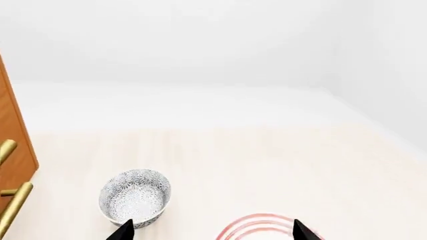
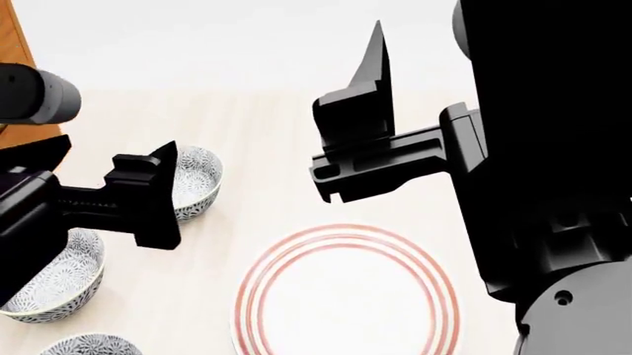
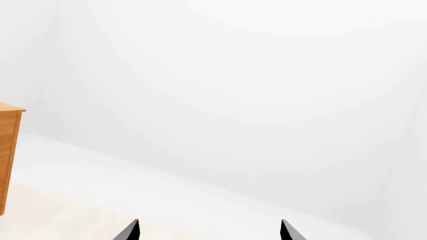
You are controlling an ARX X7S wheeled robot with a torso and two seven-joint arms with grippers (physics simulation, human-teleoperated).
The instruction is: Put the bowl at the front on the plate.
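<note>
Three flower-patterned bowls stand in a row at the left of the head view. The bowl [image 2: 87,345] at the front is cut off by the lower edge. A second bowl [image 2: 52,281] sits behind it, and the farthest bowl [image 2: 195,181] [image 1: 135,196] lies past my left gripper's fingers. The red-ringed plate [image 2: 345,296] [image 1: 265,226] lies to their right with nothing on it. My left gripper [image 2: 156,168] [image 1: 213,231] hangs open and holds nothing above the table, between the farthest bowl and the plate. My right gripper [image 2: 368,89] [image 3: 209,231] is raised high beyond the plate, open, with nothing in it.
A wooden cabinet [image 1: 13,150] [image 2: 20,44] [image 3: 7,155] with brass handles stands at the table's far left. The pale table [image 2: 277,148] runs back to a white wall. My right arm [image 2: 553,148] fills the right side of the head view.
</note>
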